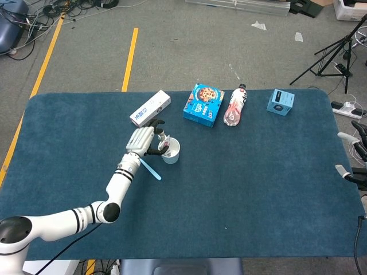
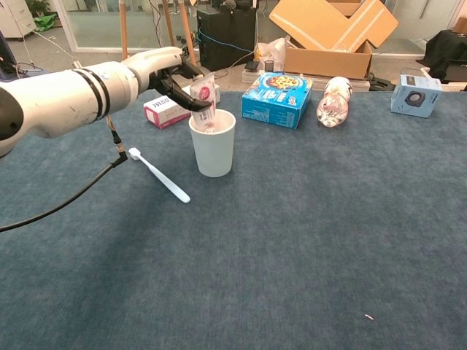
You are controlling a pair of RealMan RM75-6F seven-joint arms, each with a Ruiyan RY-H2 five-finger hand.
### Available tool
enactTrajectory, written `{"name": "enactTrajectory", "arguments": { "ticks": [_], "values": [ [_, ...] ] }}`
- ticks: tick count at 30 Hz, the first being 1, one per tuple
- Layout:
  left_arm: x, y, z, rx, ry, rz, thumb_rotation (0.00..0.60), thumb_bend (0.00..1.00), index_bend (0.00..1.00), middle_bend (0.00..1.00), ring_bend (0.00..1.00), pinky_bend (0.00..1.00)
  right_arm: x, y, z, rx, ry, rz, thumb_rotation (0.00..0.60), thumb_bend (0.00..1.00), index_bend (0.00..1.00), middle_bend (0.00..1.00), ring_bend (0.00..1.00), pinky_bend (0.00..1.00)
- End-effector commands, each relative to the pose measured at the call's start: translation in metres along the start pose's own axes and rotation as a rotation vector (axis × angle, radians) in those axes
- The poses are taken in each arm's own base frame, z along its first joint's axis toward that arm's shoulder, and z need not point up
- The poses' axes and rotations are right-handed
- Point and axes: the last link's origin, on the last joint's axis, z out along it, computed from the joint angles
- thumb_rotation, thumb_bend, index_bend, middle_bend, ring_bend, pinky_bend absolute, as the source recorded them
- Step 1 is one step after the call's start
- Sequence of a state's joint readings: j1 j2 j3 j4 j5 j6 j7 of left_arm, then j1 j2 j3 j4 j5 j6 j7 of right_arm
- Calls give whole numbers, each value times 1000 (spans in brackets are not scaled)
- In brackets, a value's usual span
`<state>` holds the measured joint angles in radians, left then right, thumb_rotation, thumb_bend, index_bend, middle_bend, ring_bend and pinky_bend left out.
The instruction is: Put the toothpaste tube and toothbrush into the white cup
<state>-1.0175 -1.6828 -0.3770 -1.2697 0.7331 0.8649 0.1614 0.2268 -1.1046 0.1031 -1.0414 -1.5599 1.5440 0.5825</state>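
Just behind the middle-left of the blue surface (image 2: 306, 240) stands the white cup (image 2: 213, 146), upright, mouth open. Toothpaste tube (image 2: 206, 98) sits mostly inside it, upper end poking above the rim and leaning toward the left hand (image 2: 169, 71). Dark fingertips (image 2: 191, 102) pinch the tube's top right at the rim; not released, as far as the chest view shows. Head view agrees: left hand (image 1: 143, 141) hard against the cup (image 1: 171, 150), fingers bunched at its mouth.

Toothbrush (image 2: 159, 175) lies flat on the surface just left of the cup, near but not touching it, bristle end pointing away toward the arm. Untouched.

Progress, as judged: tube placement all but finished, letting go remains. Toothbrush step not started, so roughly half the task is left. Cup holds the tube only; nothing else visible inside.

Right hand (image 1: 356, 154) at the far right edge in the head view, partly cut off. Fingers look spread, holding nothing.

Along the back edge: white carton (image 2: 172, 109) behind the cup, blue snack box (image 2: 277, 98), plastic bottle (image 2: 334, 100) on its side, small blue box (image 2: 416, 95). All well apart from the cup except the carton, which is near it.
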Motion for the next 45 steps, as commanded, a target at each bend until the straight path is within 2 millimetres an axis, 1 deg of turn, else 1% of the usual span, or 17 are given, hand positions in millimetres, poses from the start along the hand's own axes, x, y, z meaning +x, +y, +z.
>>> {"name": "enactTrajectory", "arguments": {
  "ticks": [1,11,15,20,25,27,31,35,37,41,45],
  "values": [
    [-3,-1,1,4,-6,-2,600,658,870,173,91,186,0,1,0,-2,-1,1,600,197,227,0,0,127],
    [-8,-1,3,4,-18,-2,600,658,848,172,91,186,0,3,-2,-6,2,2,600,197,227,0,0,127],
    [-6,0,2,-4,-14,1,600,658,796,172,91,186,0,3,-1,-5,1,2,600,197,227,0,0,127],
    [-3,0,0,-17,-14,5,600,657,629,172,91,186,-1,1,0,3,0,2,600,197,227,0,0,127],
    [0,-2,-3,-22,-27,4,600,657,380,171,91,186,-2,-1,0,7,-6,2,600,197,227,0,0,127],
    [1,-2,-4,-23,-30,6,600,654,317,171,91,186,-2,-1,0,7,-9,2,600,197,227,0,0,127],
    [3,-2,-4,-26,-32,2,600,648,250,171,91,186,-3,-2,0,6,-15,2,600,197,227,0,0,127],
    [3,-2,-4,-27,-33,0,600,647,234,171,91,186,-4,-1,0,3,-18,2,600,197,227,0,0,127],
    [3,-3,-4,-26,-34,-2,600,618,227,171,91,186,-4,-1,0,1,-18,4,600,198,227,0,0,127],
    [3,-3,-4,-26,-35,-5,600,473,204,171,91,186,-5,0,0,0,-20,3,600,197,227,0,0,127],
    [3,-4,-5,-25,-35,-8,600,356,185,171,91,186,-5,0,-1,0,-20,4,600,197,227,0,0,127]
  ]
}}
